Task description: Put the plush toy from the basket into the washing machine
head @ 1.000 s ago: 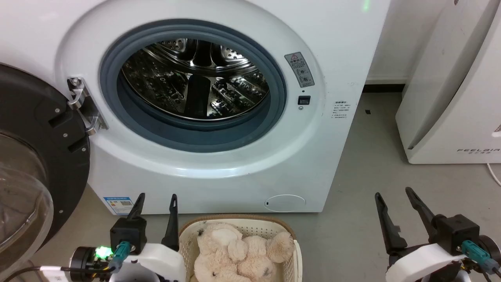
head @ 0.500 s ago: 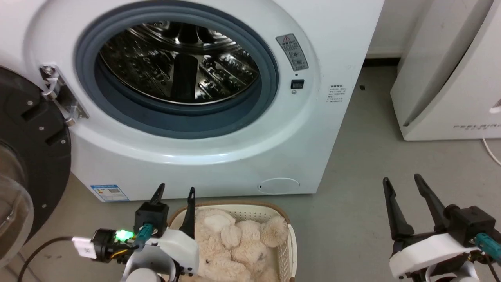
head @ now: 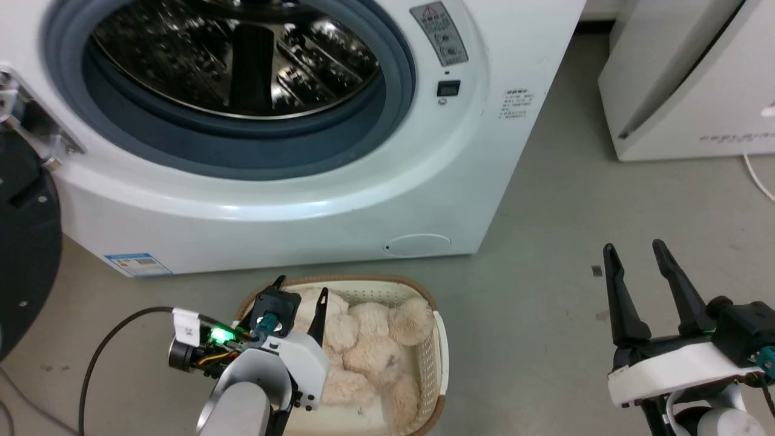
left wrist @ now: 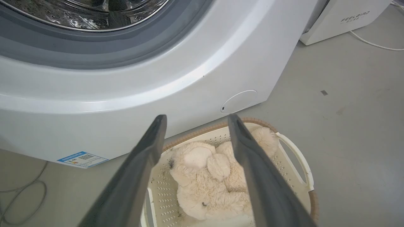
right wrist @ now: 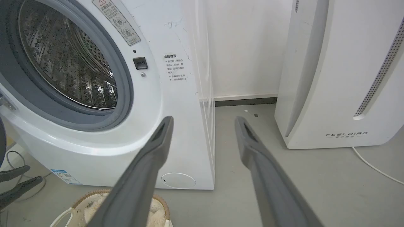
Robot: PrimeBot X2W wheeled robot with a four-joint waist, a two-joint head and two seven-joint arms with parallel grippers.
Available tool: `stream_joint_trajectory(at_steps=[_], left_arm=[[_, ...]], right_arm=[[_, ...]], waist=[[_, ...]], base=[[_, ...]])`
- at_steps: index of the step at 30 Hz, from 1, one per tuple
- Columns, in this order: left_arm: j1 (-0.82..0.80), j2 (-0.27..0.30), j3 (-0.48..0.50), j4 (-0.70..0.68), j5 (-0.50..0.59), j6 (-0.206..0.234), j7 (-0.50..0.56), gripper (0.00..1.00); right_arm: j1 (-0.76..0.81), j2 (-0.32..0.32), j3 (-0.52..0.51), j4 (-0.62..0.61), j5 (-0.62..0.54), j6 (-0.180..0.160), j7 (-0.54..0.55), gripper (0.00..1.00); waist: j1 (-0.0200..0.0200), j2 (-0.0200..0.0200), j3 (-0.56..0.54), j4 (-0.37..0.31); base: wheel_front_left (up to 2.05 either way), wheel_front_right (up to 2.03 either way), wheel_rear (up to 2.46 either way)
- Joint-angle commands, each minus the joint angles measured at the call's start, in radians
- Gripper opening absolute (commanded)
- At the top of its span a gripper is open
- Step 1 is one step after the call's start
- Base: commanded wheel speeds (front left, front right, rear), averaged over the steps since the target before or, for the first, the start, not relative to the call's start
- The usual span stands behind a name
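The plush toy (head: 369, 354), cream and shaggy, lies curled in the oval basket (head: 437, 357) on the floor before the washing machine (head: 339, 181). The washer's steel drum (head: 242, 54) stands open inside the grey gasket. My left gripper (head: 301, 286) is open over the basket's near-left end, above the toy and not touching it. In the left wrist view, the left gripper (left wrist: 197, 116) frames the toy (left wrist: 202, 176) and the basket (left wrist: 157, 192). My right gripper (head: 633, 246) hangs open and empty over bare floor at the right. The right wrist view has the right gripper (right wrist: 204, 119) pointing at the washer's corner.
The black-rimmed door (head: 24, 254) is swung open at the left. A white appliance marked FEELBIRD (right wrist: 331, 78) stands at the right, with a white cable (head: 757, 175) on the floor. A dark cable (head: 109, 351) trails from my left wrist. Grey floor lies between basket and right gripper.
The head camera has tilted down, so the washer has slid up the picture. My left gripper has gone right and down over the basket's left end. Both grippers stay open.
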Motion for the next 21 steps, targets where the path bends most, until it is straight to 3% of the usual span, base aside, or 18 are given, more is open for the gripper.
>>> stream_joint_trajectory(at_steps=[1,21], left_arm=[[-0.036,0.011,-0.016,0.035,0.010,-0.005,0.012,1.00],[-0.230,0.084,-0.138,0.244,0.036,-0.037,0.139,1.00]], right_arm=[[-0.023,0.000,-0.003,-0.010,0.019,0.000,-0.013,1.00],[-0.097,0.000,-0.017,-0.046,0.117,0.000,-0.054,1.00]], waist=[[-0.0001,0.0000,0.035,-0.013],[-0.0001,0.0000,0.268,-0.075]], base=[[0.00,0.00,0.00],[0.00,0.00,0.00]])
